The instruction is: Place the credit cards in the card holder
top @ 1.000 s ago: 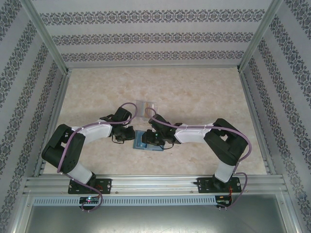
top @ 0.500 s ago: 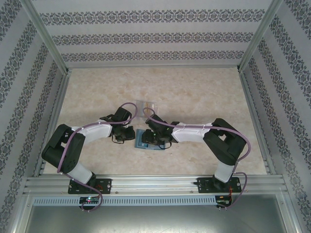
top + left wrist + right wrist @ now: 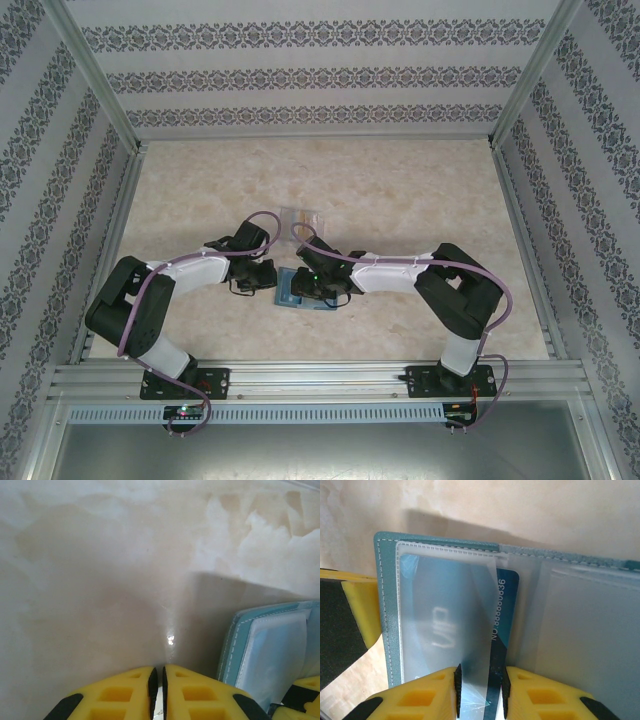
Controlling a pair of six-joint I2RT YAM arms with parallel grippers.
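Right gripper (image 3: 480,692) slightly open over a blue card (image 3: 506,611) partly inside the open teal card holder (image 3: 387,630) on the counter (image 3: 400,200); left gripper (image 3: 159,690) together; risk: card may snag the pocket film and buckle.

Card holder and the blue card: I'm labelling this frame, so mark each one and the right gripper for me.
card holder (image 3: 387,605): right wrist view, teal left edge with stitching.
blue card (image 3: 507,600): right wrist view, numbered strip outside the clear sleeve.
right gripper (image 3: 480,687): right wrist view, between yellow fingertips.
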